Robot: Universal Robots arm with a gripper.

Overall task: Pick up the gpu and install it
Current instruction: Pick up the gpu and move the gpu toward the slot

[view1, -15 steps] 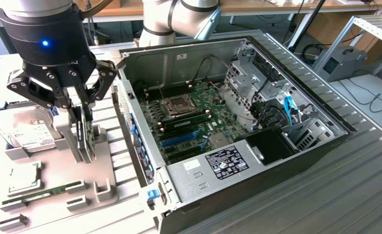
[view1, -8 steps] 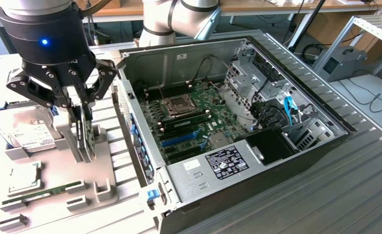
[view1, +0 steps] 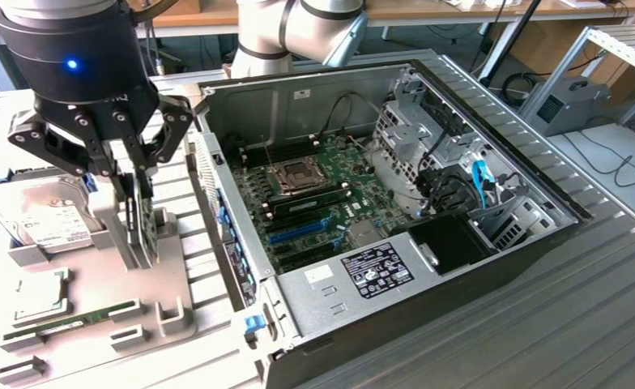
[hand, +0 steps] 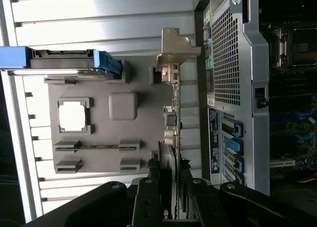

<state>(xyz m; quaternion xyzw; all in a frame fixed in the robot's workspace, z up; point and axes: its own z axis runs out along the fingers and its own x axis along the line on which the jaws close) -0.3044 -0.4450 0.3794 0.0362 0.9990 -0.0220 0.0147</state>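
The gripper point(view1: 133, 203) hangs straight down over the grey holder tray point(view1: 177, 312) on the exterior view's left, its two dark fingers point(view1: 117, 182) drawn in narrow and pressed against either face of the gpu point(view1: 142, 235), which stands on edge in a slot of that tray, just beside the open computer case point(view1: 534, 219). The card is thin and dark, with a greenish edge. In the wrist view it shows edge-on as a slim line point(hand: 174, 115) running up from between the finger pads point(hand: 163, 170), with small parts standing off it and a pale metal bracket point(hand: 174, 46), bent over at the far end, close to the case's perforated rear panel point(hand: 225, 53). Its flat faces are hard to make out in either view: the fingers and a grey post of the tray cover much of it, and its lower edge is sunk in the slot. The same tray also holds a hard drive point(view1: 42, 215), a square processor chip point(view1: 36, 296) and a narrow green memory stick point(view1: 74, 316).
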